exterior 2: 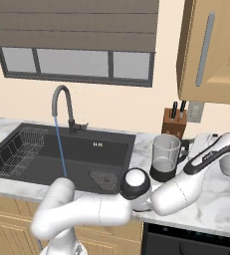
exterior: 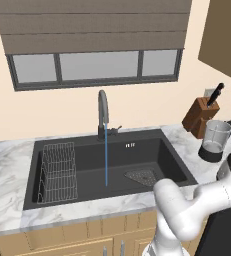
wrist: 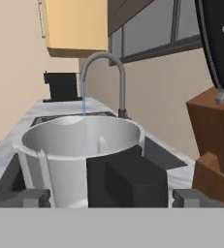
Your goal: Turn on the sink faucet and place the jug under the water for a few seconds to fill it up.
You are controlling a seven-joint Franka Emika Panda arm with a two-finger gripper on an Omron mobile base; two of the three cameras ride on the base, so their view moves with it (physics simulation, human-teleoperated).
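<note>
The clear glass cylindrical jug [wrist: 79,155] with black base and handle stands on the marble bench [exterior 2: 211,204], straight before the gripper [wrist: 106,198]. The gripper is wide open, one finger on each side of the black handle, holding nothing. Beyond the jug, the dark grey gooseneck faucet [exterior: 103,112] pours a thin blue water stream [exterior: 106,160] into the black sink [exterior: 87,172]. The brown wooden knife block [exterior: 199,117] is just beside the jug.

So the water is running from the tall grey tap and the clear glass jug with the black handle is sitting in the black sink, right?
Not quite. The clear glass jug stands on the marble counter beside the black sink, as the right base view shows. The water is running.
</note>
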